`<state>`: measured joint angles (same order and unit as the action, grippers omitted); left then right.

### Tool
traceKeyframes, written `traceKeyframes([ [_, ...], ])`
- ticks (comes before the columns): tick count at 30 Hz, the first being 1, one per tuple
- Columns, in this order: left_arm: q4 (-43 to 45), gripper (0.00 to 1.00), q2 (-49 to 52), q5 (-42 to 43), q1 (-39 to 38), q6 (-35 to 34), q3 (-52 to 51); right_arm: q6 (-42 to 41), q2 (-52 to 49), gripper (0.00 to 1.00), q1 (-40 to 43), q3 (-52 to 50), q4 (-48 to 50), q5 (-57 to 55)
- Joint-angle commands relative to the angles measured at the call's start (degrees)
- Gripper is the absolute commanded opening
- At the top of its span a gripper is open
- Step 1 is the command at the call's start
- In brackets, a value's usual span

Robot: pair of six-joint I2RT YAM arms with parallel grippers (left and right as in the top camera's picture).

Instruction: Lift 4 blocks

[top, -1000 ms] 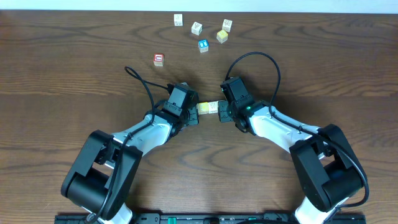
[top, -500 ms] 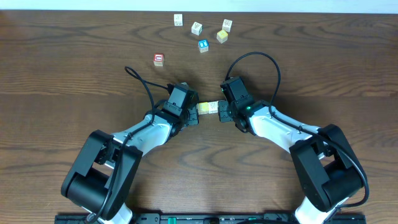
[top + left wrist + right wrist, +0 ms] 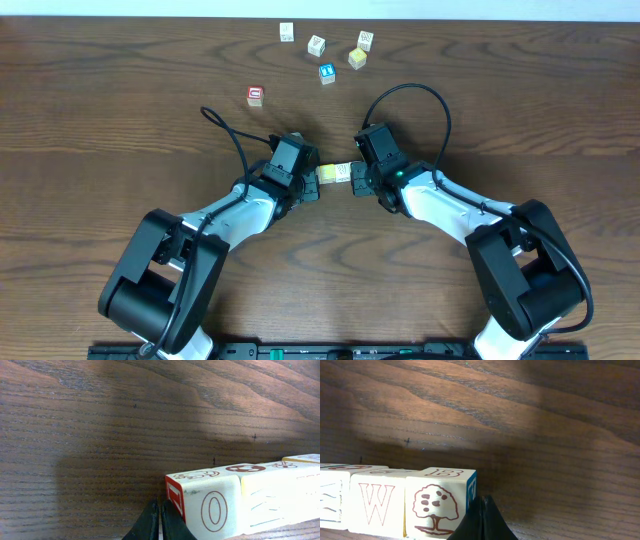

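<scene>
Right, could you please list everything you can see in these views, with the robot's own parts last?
table: one, dark brown wood, under everything
white cubes: three, white, spread along the far edge
yellow cube: one, pale yellow, among the white ones
blue-faced cube: one, blue print, beside the yellow cube
red-faced cube: one, red print, alone further left
row of blocks: at least three, cream with red prints, end to end at mid-table
left fingers: one pair, black, shut, at the row's O end
right fingers: one pair, black, shut, at the row's tree-print end
arms: two, white and black, reaching in from the near edge
</scene>
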<state>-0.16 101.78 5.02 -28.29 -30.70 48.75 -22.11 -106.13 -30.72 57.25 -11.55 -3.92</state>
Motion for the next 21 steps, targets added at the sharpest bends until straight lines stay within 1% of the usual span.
traceKeyframes([
  [1, 3.26, 0.07, 0.09, 15.13, -5.27, -0.48, 2.08, -0.07, -1.09, 0.01, -6.49, 1.99, 1.49, 17.42],
  [8, 3.23, 0.07, 0.09, 15.13, -5.29, -0.48, 2.08, -0.11, -3.67, 0.01, -6.51, 1.99, 1.53, 17.49],
  [21, 2.80, 0.07, 0.09, 15.08, -5.27, -0.42, 2.08, -0.07, -3.72, 0.01, -6.45, 2.01, 1.84, 17.44],
])
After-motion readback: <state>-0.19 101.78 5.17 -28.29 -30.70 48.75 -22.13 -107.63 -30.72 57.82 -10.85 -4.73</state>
